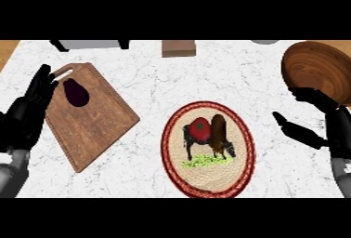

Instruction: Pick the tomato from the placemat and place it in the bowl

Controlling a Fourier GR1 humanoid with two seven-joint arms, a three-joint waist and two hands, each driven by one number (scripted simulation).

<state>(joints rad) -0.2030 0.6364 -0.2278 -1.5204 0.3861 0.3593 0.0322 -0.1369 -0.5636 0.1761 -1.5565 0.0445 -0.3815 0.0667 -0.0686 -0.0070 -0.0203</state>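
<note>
The tomato (199, 129) sits on the round woven placemat (241, 153), just above the mat's centre and touching a brown oblong item (219, 132) at its 3 o'clock; nothing holds it. It looks almost round, so no long axis can be told, and its dark stem patch faces up toward the camera. The wooden bowl (322, 69) waits at about 1 o'clock from the mat, well apart. The right hand (308, 118) hangs between mat and bowl, fingers straight and spread from the thumb, empty, likely poised to reach toward 9 o'clock for the tomato. The left hand (31, 104) rests open at the view's left edge, fingers straight and together, beside a cutting board (89, 125) carrying an eggplant (76, 92).
</note>
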